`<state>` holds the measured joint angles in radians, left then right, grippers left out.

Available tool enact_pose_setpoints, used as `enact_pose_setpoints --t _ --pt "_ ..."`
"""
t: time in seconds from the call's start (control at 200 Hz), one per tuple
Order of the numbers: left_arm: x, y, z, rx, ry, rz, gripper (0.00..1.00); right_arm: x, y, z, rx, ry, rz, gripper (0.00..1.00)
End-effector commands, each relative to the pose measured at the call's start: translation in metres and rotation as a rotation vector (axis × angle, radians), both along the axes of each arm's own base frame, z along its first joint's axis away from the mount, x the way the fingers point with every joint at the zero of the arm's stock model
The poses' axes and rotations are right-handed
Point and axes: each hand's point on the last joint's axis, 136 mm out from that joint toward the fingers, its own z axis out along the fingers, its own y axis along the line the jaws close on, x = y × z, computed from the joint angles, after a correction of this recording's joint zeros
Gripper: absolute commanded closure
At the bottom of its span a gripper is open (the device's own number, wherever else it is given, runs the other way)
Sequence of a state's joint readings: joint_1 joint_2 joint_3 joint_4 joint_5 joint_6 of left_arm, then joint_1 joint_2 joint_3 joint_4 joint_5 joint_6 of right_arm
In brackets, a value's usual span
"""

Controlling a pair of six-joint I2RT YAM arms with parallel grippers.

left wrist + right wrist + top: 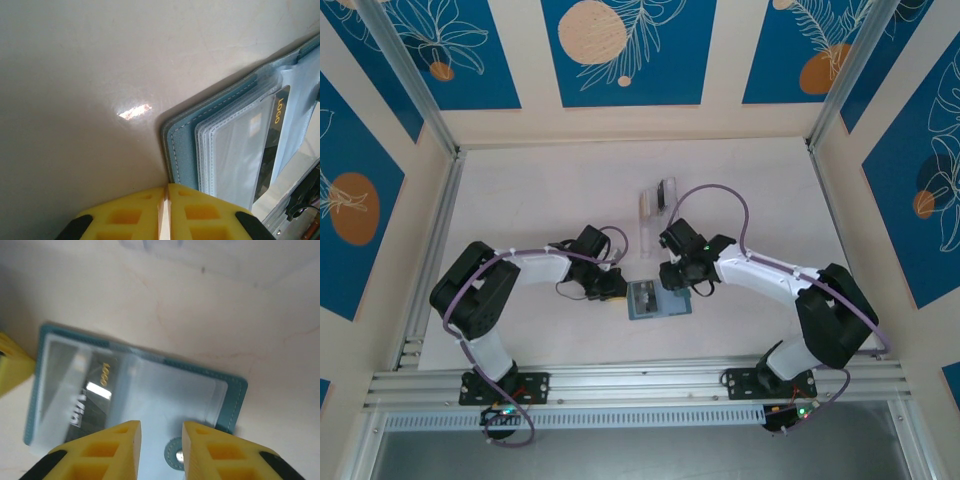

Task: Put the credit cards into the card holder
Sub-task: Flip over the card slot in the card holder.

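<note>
- The open wallet (658, 298) lies on the desk (540, 200), with a dark card (95, 392) in a clear pocket.
- The left end effector (165, 210), fingers together, sits at the wallet's left edge.
- The right end effector (160, 445), fingers apart, is above the wallet.

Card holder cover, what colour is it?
Slate teal, with pale stitching along the edge of the card holder; clearest in the left wrist view.
</note>
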<state>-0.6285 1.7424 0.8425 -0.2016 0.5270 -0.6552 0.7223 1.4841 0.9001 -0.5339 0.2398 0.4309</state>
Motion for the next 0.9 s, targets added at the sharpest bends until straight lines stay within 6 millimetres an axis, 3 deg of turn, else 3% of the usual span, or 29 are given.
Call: enact_pose_setpoints --t 0.0,0.425,0.895 --pt "-0.008 -0.004 -0.016 0.007 0.009 -0.029 0.88 -0.005 -0.002 -0.014 -0.012 0.016 -0.016 0.72" --pt "-0.008 -0.003 -0.017 0.012 0.011 -0.023 0.87 0.011 -0.002 -0.036 -0.089 0.002 -0.051 0.65" --pt "-0.009 -0.004 -0.020 0.007 0.017 -0.022 0.88 0.018 0.000 -0.039 -0.119 -0.013 -0.052 0.64"
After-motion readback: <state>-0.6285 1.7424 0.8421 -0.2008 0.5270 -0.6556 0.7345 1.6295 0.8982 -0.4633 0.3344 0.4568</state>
